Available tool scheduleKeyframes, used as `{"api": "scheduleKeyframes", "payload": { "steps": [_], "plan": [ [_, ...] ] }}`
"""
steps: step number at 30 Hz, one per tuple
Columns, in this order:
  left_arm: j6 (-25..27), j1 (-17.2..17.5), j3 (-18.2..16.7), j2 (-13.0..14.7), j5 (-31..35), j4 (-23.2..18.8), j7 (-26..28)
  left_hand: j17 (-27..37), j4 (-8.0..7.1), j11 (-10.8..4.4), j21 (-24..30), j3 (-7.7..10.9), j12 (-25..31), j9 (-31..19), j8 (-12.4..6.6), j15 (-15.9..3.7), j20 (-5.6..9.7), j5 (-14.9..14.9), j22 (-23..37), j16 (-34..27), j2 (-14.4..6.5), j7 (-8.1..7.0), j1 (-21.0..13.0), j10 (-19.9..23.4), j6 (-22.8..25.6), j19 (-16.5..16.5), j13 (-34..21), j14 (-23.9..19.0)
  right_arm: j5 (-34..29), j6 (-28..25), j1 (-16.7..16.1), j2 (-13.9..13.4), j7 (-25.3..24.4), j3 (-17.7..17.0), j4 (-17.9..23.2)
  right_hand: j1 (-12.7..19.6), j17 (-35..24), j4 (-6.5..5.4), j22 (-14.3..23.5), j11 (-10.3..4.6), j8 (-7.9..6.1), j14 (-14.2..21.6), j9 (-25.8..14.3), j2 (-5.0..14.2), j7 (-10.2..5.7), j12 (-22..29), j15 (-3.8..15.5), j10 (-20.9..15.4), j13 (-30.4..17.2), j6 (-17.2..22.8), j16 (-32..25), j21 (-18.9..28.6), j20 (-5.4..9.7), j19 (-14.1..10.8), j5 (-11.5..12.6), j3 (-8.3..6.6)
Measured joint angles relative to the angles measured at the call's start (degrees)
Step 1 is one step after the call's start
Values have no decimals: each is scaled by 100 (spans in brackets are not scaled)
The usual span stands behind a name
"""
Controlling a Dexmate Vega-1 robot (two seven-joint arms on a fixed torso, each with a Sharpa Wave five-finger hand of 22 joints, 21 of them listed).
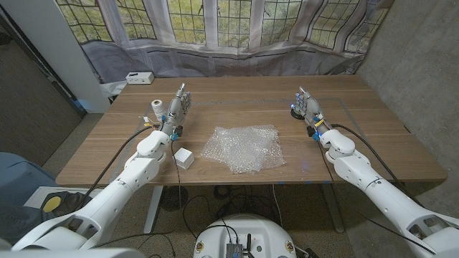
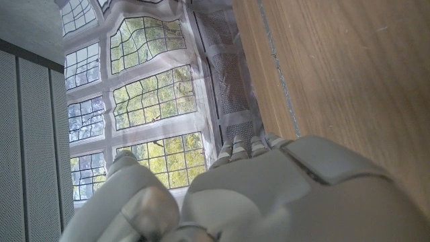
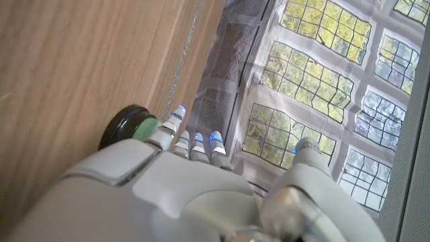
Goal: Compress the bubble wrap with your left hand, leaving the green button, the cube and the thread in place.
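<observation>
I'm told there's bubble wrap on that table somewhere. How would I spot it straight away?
Start at the long wooden table in front of the window and look to its middle, toward the near edge, between the two white arms. The crumpled sheet of clear bubble wrap lies there: wide, see-through and glistening, unlike the small solid white cube beside it.

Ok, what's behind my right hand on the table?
The green button on its dark base sits just past the right hand, near its fingertips. The hand covers part of it in the head view; whether they touch cannot be told.
</observation>
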State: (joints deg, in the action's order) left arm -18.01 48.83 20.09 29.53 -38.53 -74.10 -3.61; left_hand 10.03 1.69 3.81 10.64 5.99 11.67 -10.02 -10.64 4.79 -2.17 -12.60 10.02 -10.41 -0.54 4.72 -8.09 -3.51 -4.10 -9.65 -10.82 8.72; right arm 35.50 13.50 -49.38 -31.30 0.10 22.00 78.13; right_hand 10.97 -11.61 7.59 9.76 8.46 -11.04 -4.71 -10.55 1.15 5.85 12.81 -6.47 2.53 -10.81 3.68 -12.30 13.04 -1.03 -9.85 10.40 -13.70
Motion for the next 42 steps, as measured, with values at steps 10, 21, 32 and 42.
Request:
{"api": "scheduleKeyframes", "payload": {
  "steps": [10,21,32,42],
  "plan": [
    [-230,123,-56,38,-92,-125,-169,0,46,28,45,45,66,0,-44,-8,-80,0,-1,-62,-40,5,-40,179,199,25,0,-177,-104,-138,-191,-178,-157,26,390,0,0,0,0,16,0,31,0,0,0,0,-30,-16,0,0,0,0,-14,-14,0,0],
    [-253,240,-71,214,34,-527,-57,-1,158,103,207,158,227,1,-132,71,-304,41,-1,-150,-205,35,-280,689,662,553,1,-698,-144,15,-359,-266,-193,-44,540,0,-27,0,-1,45,0,31,1,0,-23,0,-29,-90,1,22,0,0,-32,-30,0,0],
    [-502,290,-71,262,420,-670,174,-1,285,109,315,235,318,1,-177,40,-377,117,-2,-195,-286,61,-467,1162,1130,1201,2,-1214,-81,224,-484,-308,-123,-174,502,-1,-27,-1,-1,52,-22,62,2,0,-54,0,-60,-124,2,53,0,-2,-32,-30,0,0],
    [-849,363,-100,198,388,-679,41,-1,396,81,357,346,340,2,-177,54,-357,145,-2,-195,-420,70,-681,1294,1347,1491,2,-1387,-46,346,-565,-342,-99,-242,539,-1,-27,-26,-1,35,-22,62,2,0,-76,0,-60,-141,2,31,0,-40,-31,-30,0,26]
  ]
}}
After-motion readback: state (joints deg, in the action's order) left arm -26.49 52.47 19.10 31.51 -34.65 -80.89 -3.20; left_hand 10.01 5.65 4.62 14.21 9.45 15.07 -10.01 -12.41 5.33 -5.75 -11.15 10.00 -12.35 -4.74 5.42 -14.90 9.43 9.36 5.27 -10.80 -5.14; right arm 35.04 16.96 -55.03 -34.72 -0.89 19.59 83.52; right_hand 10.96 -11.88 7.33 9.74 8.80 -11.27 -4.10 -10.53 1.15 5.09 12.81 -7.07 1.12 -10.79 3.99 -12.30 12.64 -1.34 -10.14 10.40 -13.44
